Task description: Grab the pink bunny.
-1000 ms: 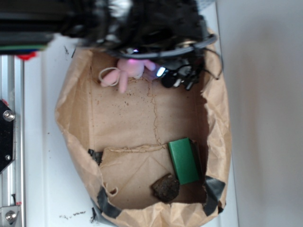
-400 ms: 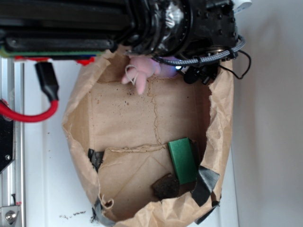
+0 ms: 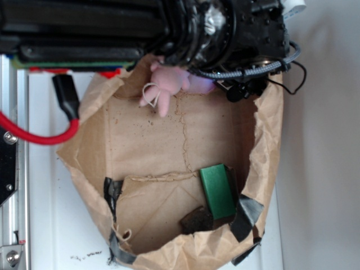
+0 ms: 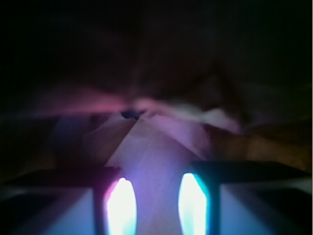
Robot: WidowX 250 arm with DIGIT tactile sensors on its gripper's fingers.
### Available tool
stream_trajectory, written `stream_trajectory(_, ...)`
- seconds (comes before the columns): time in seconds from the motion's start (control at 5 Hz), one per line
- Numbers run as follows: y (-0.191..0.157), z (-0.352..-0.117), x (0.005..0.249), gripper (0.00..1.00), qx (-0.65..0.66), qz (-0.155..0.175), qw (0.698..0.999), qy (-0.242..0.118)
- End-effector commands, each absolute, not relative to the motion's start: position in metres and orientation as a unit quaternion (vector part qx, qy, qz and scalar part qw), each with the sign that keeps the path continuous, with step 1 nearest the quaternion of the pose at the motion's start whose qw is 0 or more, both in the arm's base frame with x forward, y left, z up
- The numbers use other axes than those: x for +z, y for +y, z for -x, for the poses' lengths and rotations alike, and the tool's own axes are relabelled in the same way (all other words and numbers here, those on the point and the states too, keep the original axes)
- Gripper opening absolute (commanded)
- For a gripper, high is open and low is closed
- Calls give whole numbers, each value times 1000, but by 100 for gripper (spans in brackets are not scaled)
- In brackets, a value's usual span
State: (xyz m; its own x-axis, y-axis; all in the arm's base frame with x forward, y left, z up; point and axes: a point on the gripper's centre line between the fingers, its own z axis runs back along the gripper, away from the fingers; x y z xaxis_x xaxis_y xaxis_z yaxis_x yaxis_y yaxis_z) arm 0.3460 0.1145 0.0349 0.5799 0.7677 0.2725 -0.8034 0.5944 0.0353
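The pink bunny (image 3: 169, 82) lies at the far end of the open paper bag (image 3: 269, 140), its ear and white loop tag (image 3: 151, 94) showing. My gripper (image 3: 192, 82) sits under the black arm right beside it, mostly hidden. In the wrist view only the bag's paper, lit purple, fills the gap between the two glowing fingers (image 4: 121, 205), so the gripper (image 4: 155, 198) is open and empty.
A green rectangular block (image 3: 218, 191) and a dark brown chunk (image 3: 196, 220) lie at the near end of the bag. A red cable (image 3: 34, 136) loops at the left by a metal rail (image 3: 8, 169). A grey wall is at the right.
The arm has moved right and the bunny has shifted a little, still lying in the bag. The bag has shifted and its sides have been pulled out of shape.
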Motion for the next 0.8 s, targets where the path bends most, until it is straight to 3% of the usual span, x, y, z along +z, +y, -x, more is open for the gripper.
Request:
stream_trajectory(0.0, 123, -345, 49, 100, 437, -63, 889, -122)
stream_trajectory(0.6, 114, -304, 101, 100, 426, 24, 901, -83)
